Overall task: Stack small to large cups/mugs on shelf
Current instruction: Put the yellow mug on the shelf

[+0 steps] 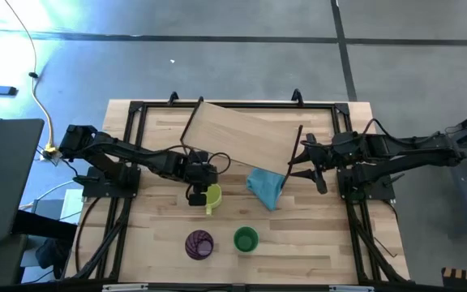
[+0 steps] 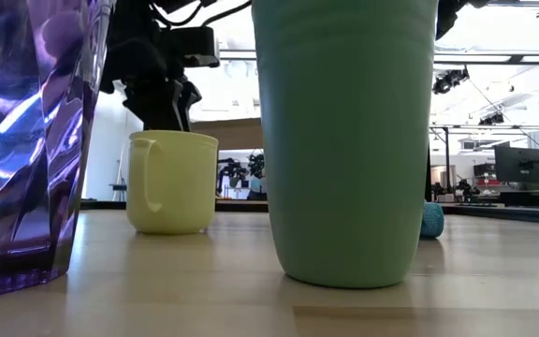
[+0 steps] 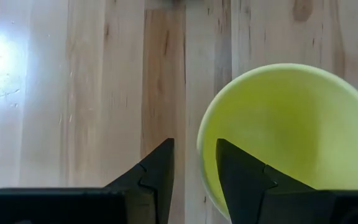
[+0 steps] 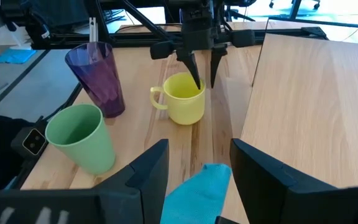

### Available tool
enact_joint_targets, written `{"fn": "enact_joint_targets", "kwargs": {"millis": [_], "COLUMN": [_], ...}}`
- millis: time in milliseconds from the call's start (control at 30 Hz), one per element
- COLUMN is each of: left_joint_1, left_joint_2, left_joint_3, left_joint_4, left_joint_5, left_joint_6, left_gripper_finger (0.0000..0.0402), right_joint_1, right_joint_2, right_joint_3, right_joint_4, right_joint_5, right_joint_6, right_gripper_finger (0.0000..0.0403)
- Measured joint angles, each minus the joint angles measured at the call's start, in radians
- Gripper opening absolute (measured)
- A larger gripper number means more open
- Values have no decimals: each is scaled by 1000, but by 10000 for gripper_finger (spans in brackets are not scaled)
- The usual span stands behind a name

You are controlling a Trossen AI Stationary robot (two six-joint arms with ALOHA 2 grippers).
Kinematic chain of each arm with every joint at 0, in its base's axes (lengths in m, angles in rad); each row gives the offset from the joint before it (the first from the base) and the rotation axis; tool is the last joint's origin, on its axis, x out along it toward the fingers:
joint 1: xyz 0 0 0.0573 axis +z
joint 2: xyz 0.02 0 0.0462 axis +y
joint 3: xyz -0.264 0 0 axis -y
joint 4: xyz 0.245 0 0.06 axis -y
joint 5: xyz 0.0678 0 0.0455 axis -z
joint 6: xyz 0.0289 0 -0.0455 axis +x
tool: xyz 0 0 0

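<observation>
Straddling the yellow mug's (image 4: 184,98) rim, the left pincer (image 4: 202,76) stands parted, not clenched.

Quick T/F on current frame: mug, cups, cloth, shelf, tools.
1. The left tool straddles the rim of the yellow mug. True.
2. The green cup is nested inside the purple tumbler. False: they stand side by side on the table.
3. The shelf carries no cups. True.
4. The right tool grips the blue cloth. False: it is open, holding nothing.
</observation>
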Motion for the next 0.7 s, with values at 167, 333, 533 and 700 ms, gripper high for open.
{"fn": "enact_joint_targets", "kwargs": {"millis": [167, 333, 533, 700], "left_joint_1": [-3, -3, -3, -3], "left_joint_2": [0, -1, -5, -5], "left_joint_3": [0, 0, 0, 44], "left_joint_4": [2, -3, -3, -54], "left_joint_5": [0, 17, 27, 45], "left_joint_6": [1, 8, 23, 36], "left_gripper_finger": [47, 13, 5, 2], "right_joint_1": [0, 0, 0, 0], "right_joint_2": [0, 0, 0, 0], "right_joint_3": [0, 0, 0, 0], "right_joint_4": [0, 0, -5, -6], "right_joint_5": [0, 0, 0, 0], "right_joint_6": [0, 0, 0, 0], "right_gripper_finger": [163, 163, 163, 163]}}
